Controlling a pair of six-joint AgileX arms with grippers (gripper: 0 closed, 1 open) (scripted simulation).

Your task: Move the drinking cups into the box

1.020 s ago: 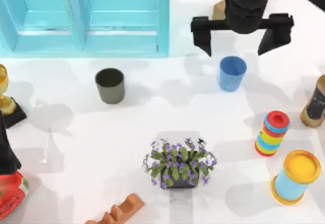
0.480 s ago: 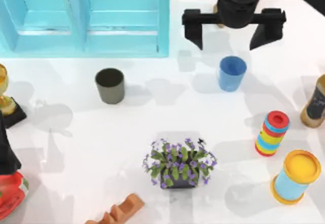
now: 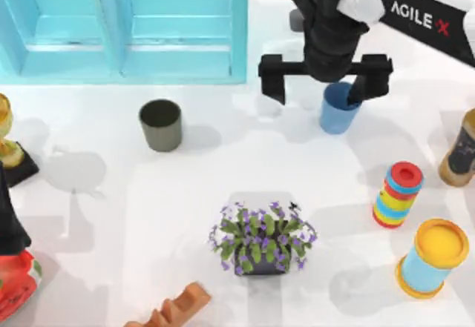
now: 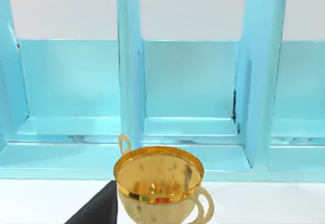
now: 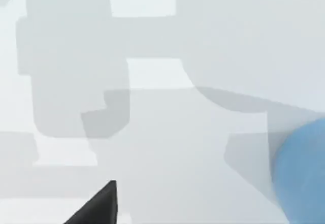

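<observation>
Fingers of the right gripper (image 3: 324, 78) are spread wide and grasp nothing; one hangs over the far rim of the blue cup (image 3: 339, 111), the other stands out over bare bench (image 3: 223, 171) toward the box (image 3: 239, 30). So the cup sits under one finger, not midway between the pair. The olive-grey cup (image 3: 160, 124) stands upright well away from these fingers, beyond the one nearer the box. Both cups are on the bench, outside the box. In the right wrist view the blue cup (image 5: 300, 170) appears at the frame edge, which suggests poor centring.

Risk, as I judge it: if the gripper drops from here, the finger above the rim may land on the cup wall and tip or shove it, perhaps toward the striped cylinder (image 3: 398, 194). A close taken off-centre could also pinch only one wall and let the tapered cup slip. Shifting until the cup lies between the fingers seems needed first.

The left arm (image 3: 9, 219) is parked at the bench's left edge by the gold trophy cup (image 4: 159, 184); I cannot tell its finger state.
</observation>
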